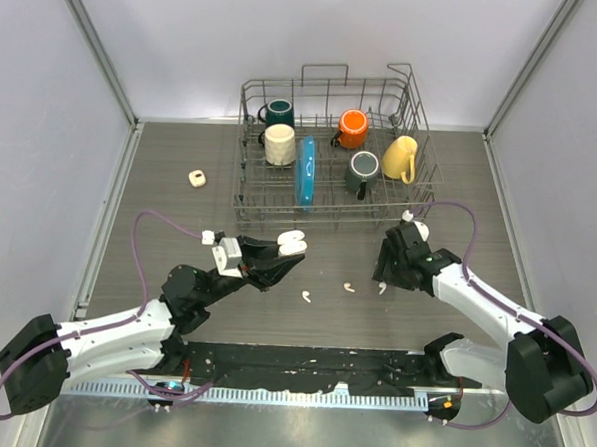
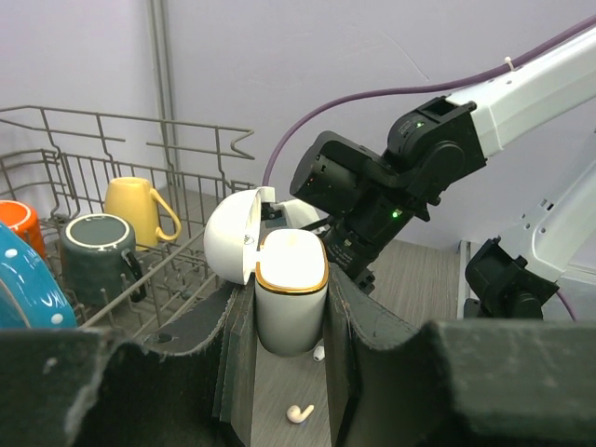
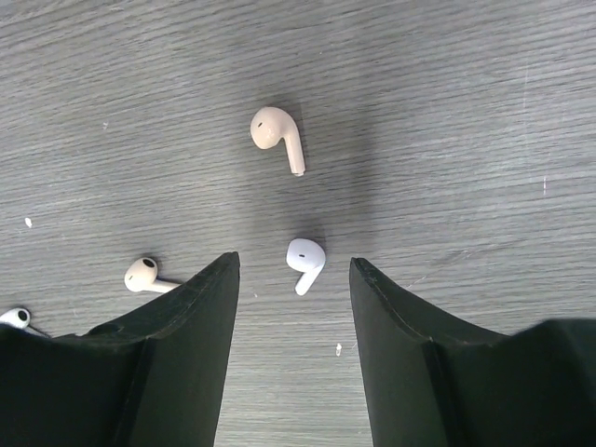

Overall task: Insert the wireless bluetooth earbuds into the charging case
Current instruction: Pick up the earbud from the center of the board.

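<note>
The left end effector is clamped on the case, lid open, beside the rack. The right end effector, fingers apart, hovers over a white earbud on the bench. A cream earbud lies just beyond it. A third earbud and a fourth earbud lie off to one side.

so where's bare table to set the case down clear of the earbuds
Bare: far left, between the left wall and the dish rack, bar one small cream item; far right, between rack and right wall. Crowded: the near-centre strip between the left claw, holding the charging case, and the right claw, where earbuds lie.
</note>
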